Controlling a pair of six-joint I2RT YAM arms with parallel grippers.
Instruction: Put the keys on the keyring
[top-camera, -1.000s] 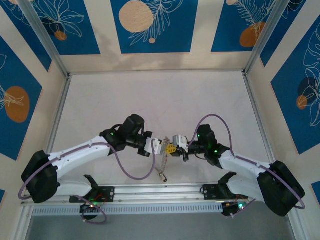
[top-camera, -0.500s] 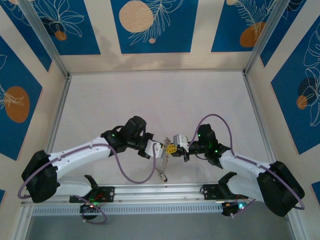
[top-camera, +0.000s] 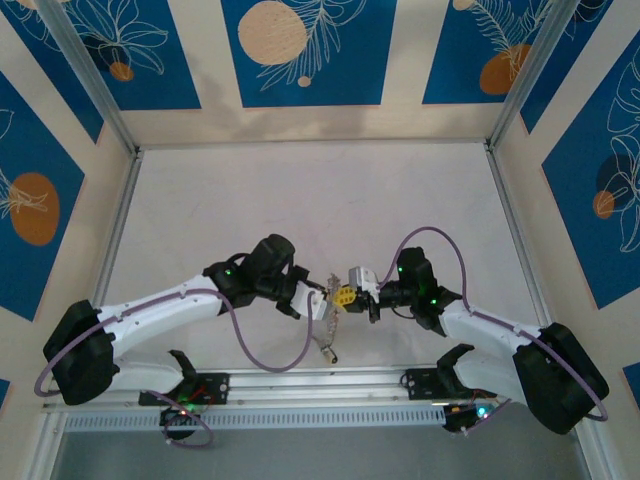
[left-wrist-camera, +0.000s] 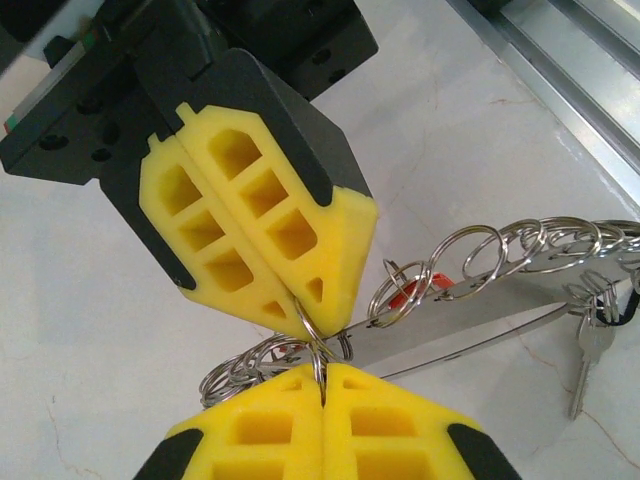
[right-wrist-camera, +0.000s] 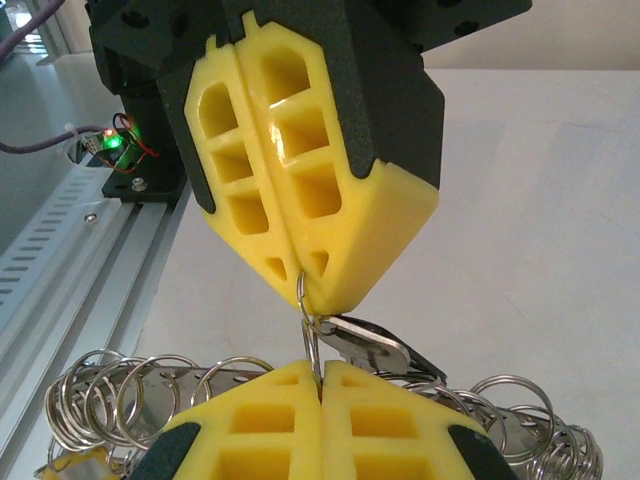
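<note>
Both grippers meet tip to tip low over the white table (top-camera: 300, 200). My left gripper (left-wrist-camera: 322, 372) is shut on a thin split ring (left-wrist-camera: 320, 350) of the keyring (left-wrist-camera: 480, 318), a flat silvery band strung with several small rings. My right gripper (right-wrist-camera: 320, 370) is shut on a small ring (right-wrist-camera: 312, 345) that carries a silvery key (right-wrist-camera: 375, 350). The two pinched rings look linked. In the top view the left gripper (top-camera: 318, 296) and right gripper (top-camera: 352, 297) nearly touch, and the keyring (top-camera: 326, 335) trails toward the near edge. Another key (left-wrist-camera: 590, 345) and a red tag (left-wrist-camera: 415, 290) hang on the band.
The aluminium rail (top-camera: 320, 385) along the near table edge lies just beyond the keyring's lower end. Patterned blue walls (top-camera: 300, 50) enclose the table on three sides. A yellow tag (right-wrist-camera: 70, 462) sits among the rings at the left.
My left gripper has turned a little in place. The hanging keyring shifted a little right. The right arm has barely moved.
</note>
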